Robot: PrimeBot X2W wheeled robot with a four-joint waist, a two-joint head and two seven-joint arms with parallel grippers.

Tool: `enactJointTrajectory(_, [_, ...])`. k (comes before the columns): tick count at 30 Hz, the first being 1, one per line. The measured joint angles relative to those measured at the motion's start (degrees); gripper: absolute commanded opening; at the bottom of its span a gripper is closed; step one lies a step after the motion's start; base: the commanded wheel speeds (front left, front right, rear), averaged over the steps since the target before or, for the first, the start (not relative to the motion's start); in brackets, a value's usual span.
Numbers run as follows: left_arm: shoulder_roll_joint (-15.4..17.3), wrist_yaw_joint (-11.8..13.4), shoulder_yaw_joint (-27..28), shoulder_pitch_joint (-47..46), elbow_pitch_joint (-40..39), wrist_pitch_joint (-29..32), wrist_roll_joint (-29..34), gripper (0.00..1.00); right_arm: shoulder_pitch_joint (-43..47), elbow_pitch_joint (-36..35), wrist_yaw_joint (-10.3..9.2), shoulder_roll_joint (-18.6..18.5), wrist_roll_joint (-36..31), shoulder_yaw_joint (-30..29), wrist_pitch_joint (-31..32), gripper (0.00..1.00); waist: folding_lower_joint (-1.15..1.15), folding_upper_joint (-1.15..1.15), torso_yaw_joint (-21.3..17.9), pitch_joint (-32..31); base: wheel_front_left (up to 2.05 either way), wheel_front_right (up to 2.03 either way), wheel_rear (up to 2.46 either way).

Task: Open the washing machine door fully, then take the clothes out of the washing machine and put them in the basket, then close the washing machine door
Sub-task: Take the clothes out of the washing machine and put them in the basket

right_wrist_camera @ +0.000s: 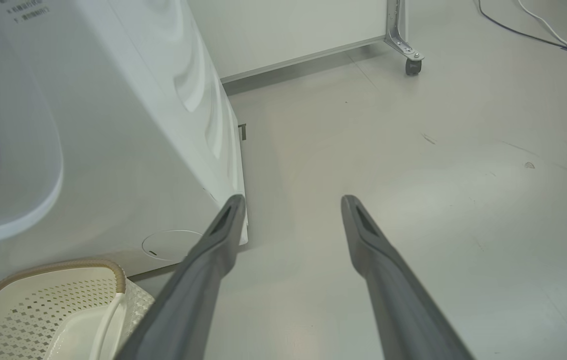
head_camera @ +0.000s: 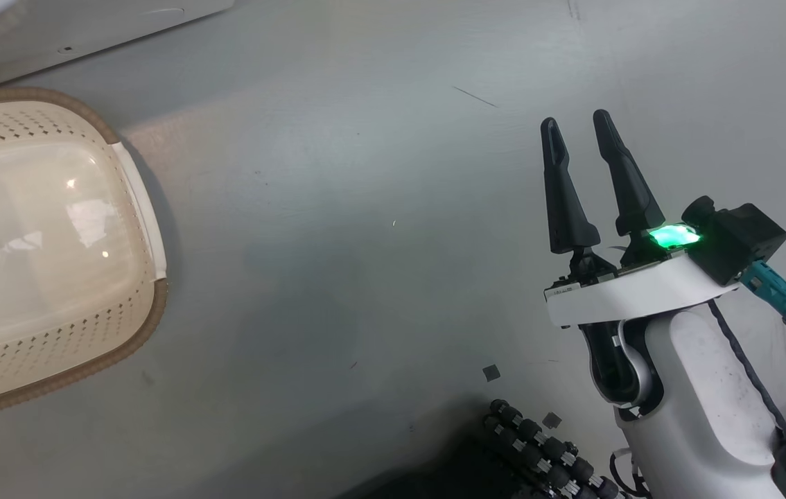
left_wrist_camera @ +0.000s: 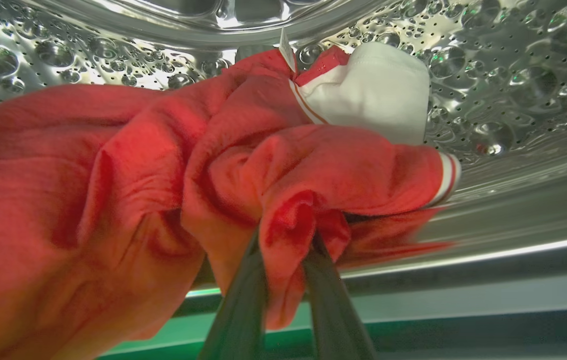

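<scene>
Crumpled red clothes (left_wrist_camera: 113, 190) with white trim inside the washing machine (right_wrist_camera: 113, 150), dimpled steel drum (left_wrist_camera: 488, 75), left gripper (left_wrist_camera: 287, 250) pinching a soft fold, perforated cream basket (head_camera: 53, 333) on the floor (head_camera: 365, 242), right gripper (head_camera: 575, 121) hovering, fingers (head_camera: 563, 201) spread.

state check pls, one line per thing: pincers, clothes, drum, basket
left pincer: shut on the clothes, inside the drum
right pincer: open, holding nothing, above the floor
clothes: bunched in the drum, one fold pinched
drum: not emptied yet
basket: upright on the floor by the washing machine, nothing in the part that shows
</scene>
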Motion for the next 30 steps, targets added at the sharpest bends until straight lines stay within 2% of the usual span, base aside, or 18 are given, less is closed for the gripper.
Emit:
enactJointTrajectory(8, [-0.59,-0.01,-0.01,-0.1,0.29,-1.86,-0.02,0.0,-0.31,0.43,0.0,-0.01,-0.16,-0.14,0.0,1.0,0.0,0.0,0.44,0.07,0.0,0.0,0.0])
enactJointTrajectory(14, [-2.42,-0.45,-0.81,-0.05,0.37,-5.41,-0.03,0.0,-0.92,0.92,-0.01,-0.01,-1.81,-1.47,0.0,1.0,0.0,0.0,1.5,-0.32,0.0,0.0,0.0])
enactJointTrajectory(30, [-8.49,-1.96,-1.9,6.73,-2.01,-19.11,-0.18,0.0,-0.96,2.56,0.02,-0.07,-9.16,-3.54,0.0,1.0,-0.01,0.0,6.33,-3.46,0.0,0.0,0.0])
